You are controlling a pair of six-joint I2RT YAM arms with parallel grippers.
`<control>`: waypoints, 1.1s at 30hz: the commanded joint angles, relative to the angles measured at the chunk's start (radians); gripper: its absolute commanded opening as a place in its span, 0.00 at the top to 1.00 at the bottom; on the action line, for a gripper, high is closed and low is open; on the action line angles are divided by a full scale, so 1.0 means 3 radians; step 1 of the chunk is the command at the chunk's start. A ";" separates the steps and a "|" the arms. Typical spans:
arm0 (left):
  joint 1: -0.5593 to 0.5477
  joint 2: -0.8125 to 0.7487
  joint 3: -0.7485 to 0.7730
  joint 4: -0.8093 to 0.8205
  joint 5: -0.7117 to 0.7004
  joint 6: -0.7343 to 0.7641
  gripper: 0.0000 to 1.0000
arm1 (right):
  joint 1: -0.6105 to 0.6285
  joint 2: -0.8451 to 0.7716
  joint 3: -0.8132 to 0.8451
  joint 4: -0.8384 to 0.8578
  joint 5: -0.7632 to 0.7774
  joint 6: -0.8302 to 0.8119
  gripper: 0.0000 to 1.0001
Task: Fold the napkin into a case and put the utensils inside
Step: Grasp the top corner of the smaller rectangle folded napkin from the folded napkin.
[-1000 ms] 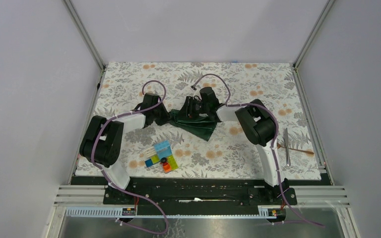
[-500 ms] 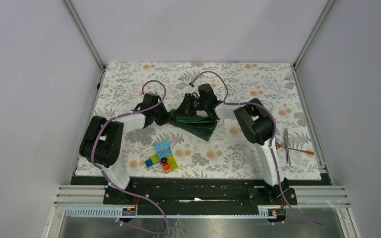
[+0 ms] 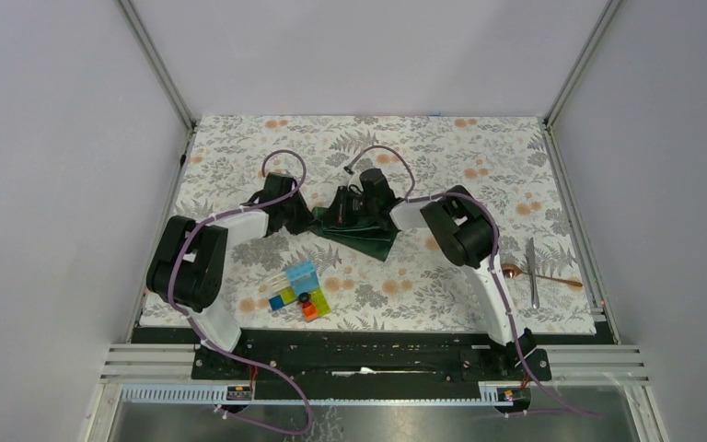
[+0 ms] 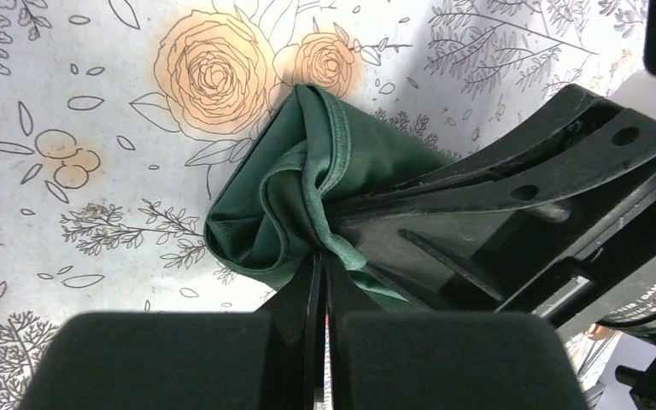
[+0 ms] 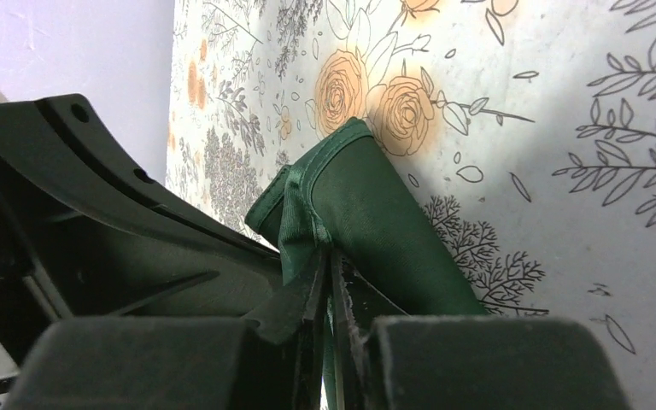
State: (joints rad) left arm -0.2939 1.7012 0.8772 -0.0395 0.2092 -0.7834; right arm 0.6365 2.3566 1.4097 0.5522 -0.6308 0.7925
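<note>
The dark green napkin [image 3: 370, 238] lies bunched on the floral cloth at mid-table, both grippers at its left end. My left gripper [image 3: 309, 219] is shut on a hemmed corner of the napkin [image 4: 307, 171], its tips [image 4: 320, 260] pinching the fold. My right gripper [image 3: 337, 214] faces it from the right, and its tips [image 5: 326, 256] are shut on the napkin's hem [image 5: 367, 205]. The two grippers almost touch. A copper spoon [image 3: 545, 277] and a thin silver utensil [image 3: 532, 272] lie crossed near the right edge. No case shape shows.
A cluster of colourful plastic blocks [image 3: 299, 293] sits near the front, left of centre. The table's side rails [image 3: 578, 216] and white walls close in the floral cloth [image 3: 479, 157]. The right arm's elbow [image 3: 465, 230] hangs over the middle right.
My right gripper has shifted left toward the left gripper and closed on the napkin's hem. Its elbow moved left, uncovering the spoon's bowl. The left gripper has stayed put.
</note>
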 commanded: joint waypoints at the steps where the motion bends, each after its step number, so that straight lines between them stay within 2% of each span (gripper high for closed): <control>1: -0.0007 -0.0230 0.0220 0.0186 -0.0011 0.0001 1.00 | 0.0151 0.0076 -0.0077 -0.0056 0.0291 -0.0108 0.89; 4: -0.0012 -0.0228 0.0222 0.0185 -0.0016 0.0016 1.00 | 0.0149 0.0084 -0.0059 -0.0116 0.0334 -0.0160 0.87; 9: -0.0026 -0.0192 0.0183 0.0214 0.0067 -0.0046 1.00 | 0.0208 0.0098 0.0165 -0.0150 0.0004 -0.0177 0.83; 15: -0.0028 -0.0176 0.0222 0.0096 0.0004 0.0014 1.00 | 0.0204 0.0051 0.0183 -0.0328 -0.0138 -0.0238 0.72; 21: -0.0028 -0.0286 0.0114 0.0033 -0.0091 0.0079 1.00 | -0.0107 -0.0068 -0.0101 0.0448 -0.0553 0.0555 0.72; 33: -0.0028 -0.0280 -0.0019 0.0085 -0.0072 0.0079 1.00 | -0.0180 -0.0119 -0.0021 0.0375 -0.0503 0.0544 0.62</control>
State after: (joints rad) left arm -0.3004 1.6543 0.8829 -0.0505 0.1947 -0.7750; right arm 0.5823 2.3592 1.3853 0.6369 -0.7540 0.9520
